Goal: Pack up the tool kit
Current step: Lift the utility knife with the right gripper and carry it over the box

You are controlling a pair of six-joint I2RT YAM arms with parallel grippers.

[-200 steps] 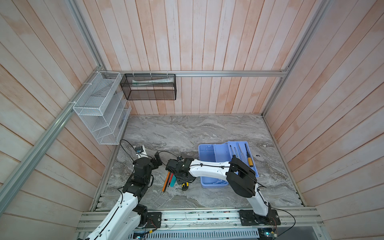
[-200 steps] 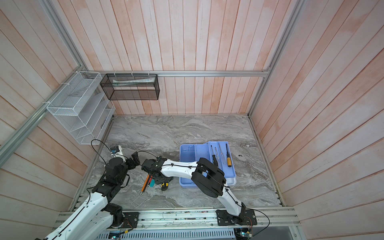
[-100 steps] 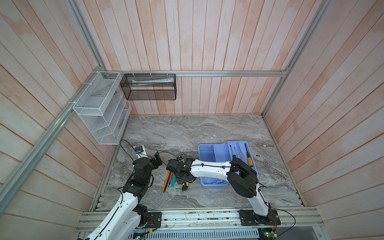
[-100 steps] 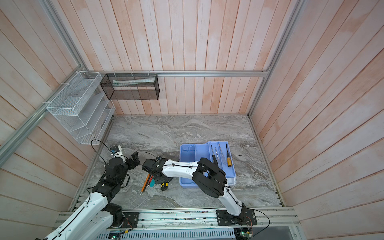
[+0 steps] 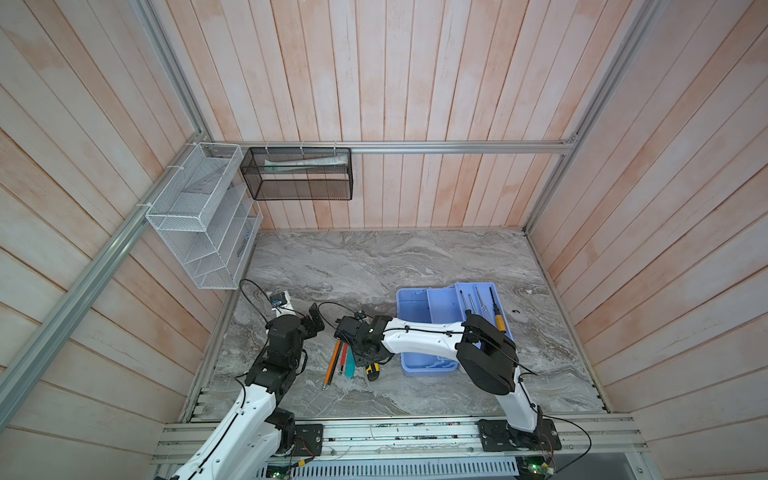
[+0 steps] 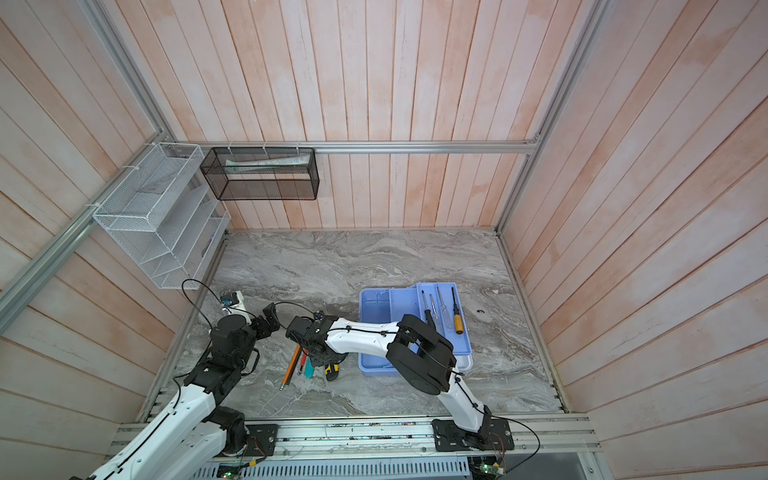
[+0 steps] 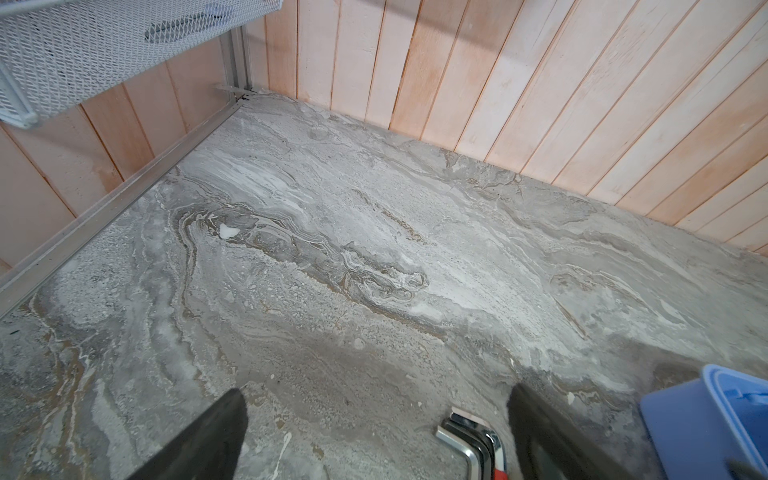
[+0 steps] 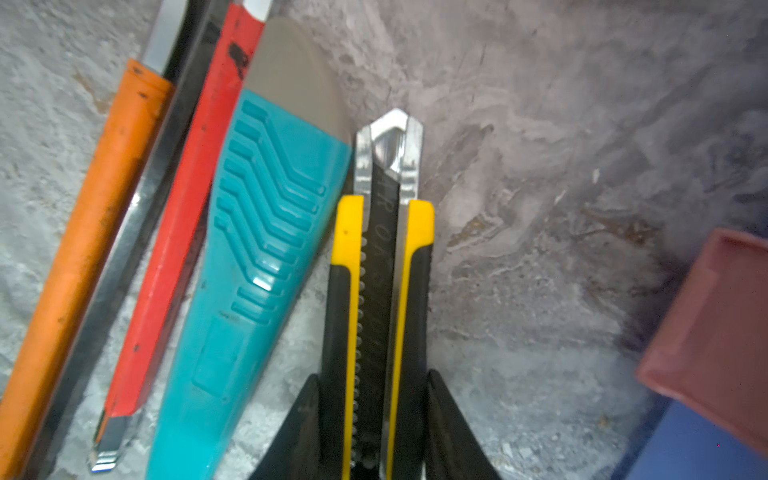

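The tool kit's light blue case (image 5: 411, 307) (image 6: 374, 316) stands open at the right. Its tray (image 5: 484, 291) holds small screwdrivers (image 5: 498, 320). Left of the case, loose tools lie side by side in both top views: an orange stick (image 5: 331, 362) (image 8: 83, 232), a red-sleeved hex key (image 8: 183, 216), a teal tool (image 5: 350, 365) (image 8: 257, 232) and a yellow-black utility knife (image 5: 372, 370) (image 8: 376, 257). My right gripper (image 5: 368, 359) (image 8: 373, 374) reaches across, with its fingers pressed against both sides of the knife. My left gripper (image 5: 314, 318) (image 7: 378, 395) stands open over bare table.
Chrome hex key ends (image 7: 469, 440) lie by my left gripper's finger, with the case corner (image 7: 706, 415) further off. A pinkish part (image 8: 715, 324) shows beside the case. A white mesh rack (image 5: 199, 220) and a black mesh basket (image 5: 299, 174) hang on the walls.
My right gripper's jaws have closed in onto the utility knife. Both arms have stayed nearly where they were, and the left gripper is still wide open.
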